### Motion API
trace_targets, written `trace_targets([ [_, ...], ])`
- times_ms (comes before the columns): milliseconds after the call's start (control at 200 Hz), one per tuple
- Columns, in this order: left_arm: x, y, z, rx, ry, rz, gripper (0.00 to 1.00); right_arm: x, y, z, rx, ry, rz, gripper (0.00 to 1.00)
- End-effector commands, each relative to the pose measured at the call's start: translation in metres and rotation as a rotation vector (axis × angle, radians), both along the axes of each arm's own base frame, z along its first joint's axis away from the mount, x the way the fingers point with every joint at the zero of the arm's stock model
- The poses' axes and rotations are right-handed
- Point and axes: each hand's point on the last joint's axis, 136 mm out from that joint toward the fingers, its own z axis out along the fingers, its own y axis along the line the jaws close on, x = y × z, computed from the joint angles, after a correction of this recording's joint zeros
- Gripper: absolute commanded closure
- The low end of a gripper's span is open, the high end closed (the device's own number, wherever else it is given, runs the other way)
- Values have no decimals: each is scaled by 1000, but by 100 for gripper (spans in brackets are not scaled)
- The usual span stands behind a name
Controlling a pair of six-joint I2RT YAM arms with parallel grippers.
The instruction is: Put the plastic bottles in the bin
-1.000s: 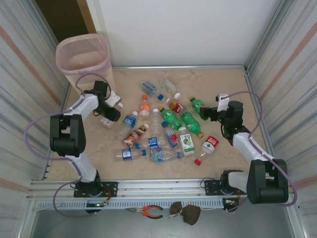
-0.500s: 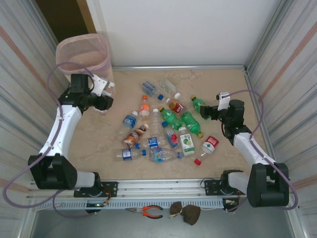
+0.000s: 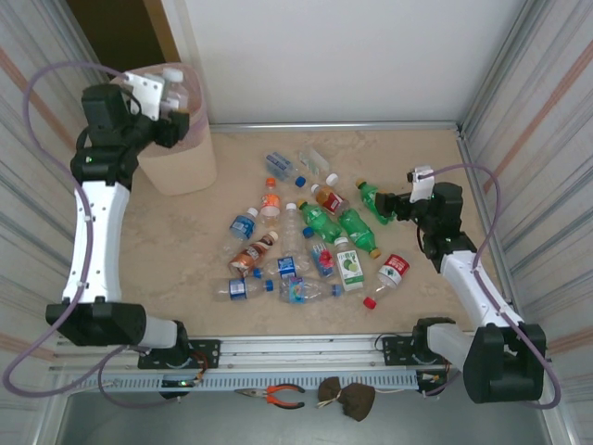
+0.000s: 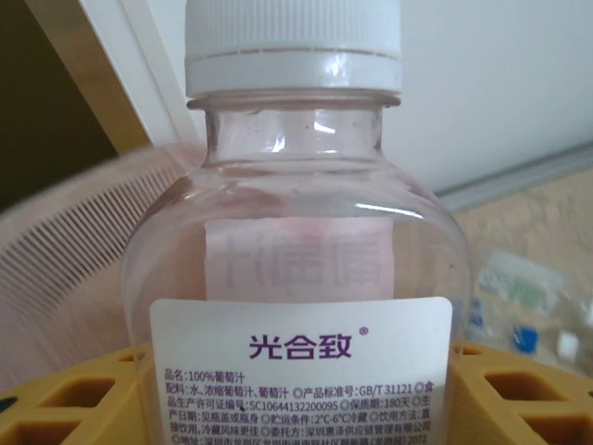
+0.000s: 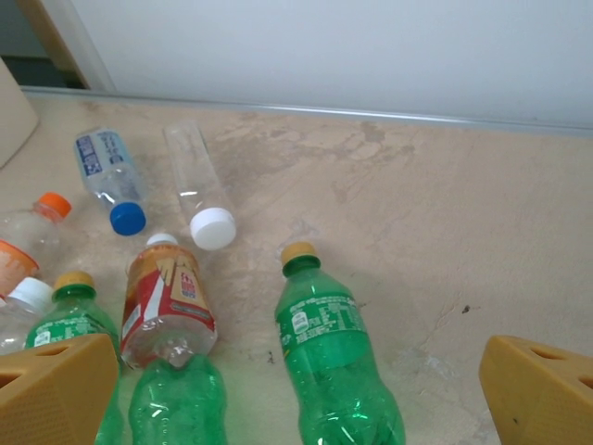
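Observation:
My left gripper (image 3: 172, 119) is shut on a clear plastic bottle (image 3: 173, 91) with a white cap and holds it upright, high over the near rim of the bin (image 3: 185, 159). In the left wrist view that bottle (image 4: 301, 269) stands between my yellow fingers (image 4: 79, 399), with the bin's pink liner (image 4: 65, 269) behind it. My right gripper (image 3: 389, 206) is open, well above the floor near a green bottle (image 3: 370, 196). The right wrist view has this green bottle (image 5: 335, 357), orange-capped, lying on the floor between the spread fingers (image 5: 542, 394). Several other bottles (image 3: 306, 250) lie scattered mid-floor.
A red-labelled bottle (image 5: 167, 301), a clear white-capped one (image 5: 199, 190) and a blue-capped one (image 5: 107, 171) lie left of the green bottle. Corrugated walls close in both sides. Pliers (image 3: 275, 396) lie by the front rail. Bare floor stretches right of the green bottle.
My left arm has risen and swung back-left, carrying the clear bottle from floor level beside the bin up over its rim. My right gripper has hardly moved.

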Motion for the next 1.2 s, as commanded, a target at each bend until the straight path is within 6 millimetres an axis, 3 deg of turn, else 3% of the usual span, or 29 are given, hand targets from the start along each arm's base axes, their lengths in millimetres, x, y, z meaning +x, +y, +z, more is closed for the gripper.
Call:
trace_targets([
  [0, 36, 13, 23, -43, -62, 57, 47, -5, 0, 22, -33, -38, 1, 1],
  [235, 101, 36, 19, -40, -66, 161, 49, -19, -2, 37, -41, -66, -12, 1],
  [411, 141, 51, -15, -52, -5, 244, 51, -26, -4, 38, -50, -63, -24, 1],
  [621, 167, 66, -70, -38, 104, 324, 52, -31, -4, 32, -54, -52, -30, 1],
  [691, 172, 70, -89, -29, 150, 342, 52, -31, -3, 30, -54, -47, -29, 1],
  [721, 170, 71, -88, -29, 157, 345, 53, -31, -3, 27, -54, -40, -29, 1],
  [731, 175, 72, -102, -27, 183, 347, 53, -31, -3, 27, -54, -40, -28, 1],
  [751, 177, 73, -111, -25, 205, 348, 53, -31, -2, 27, -54, -38, -25, 1],
  [877, 177, 76, -138, -34, 309, 345, 53, -30, 0, 24, -55, -31, -20, 1],
  [1192, 149, 79, -193, -29, 559, 323, 52, -24, 9, 14, -54, -7, 10, 1],
])
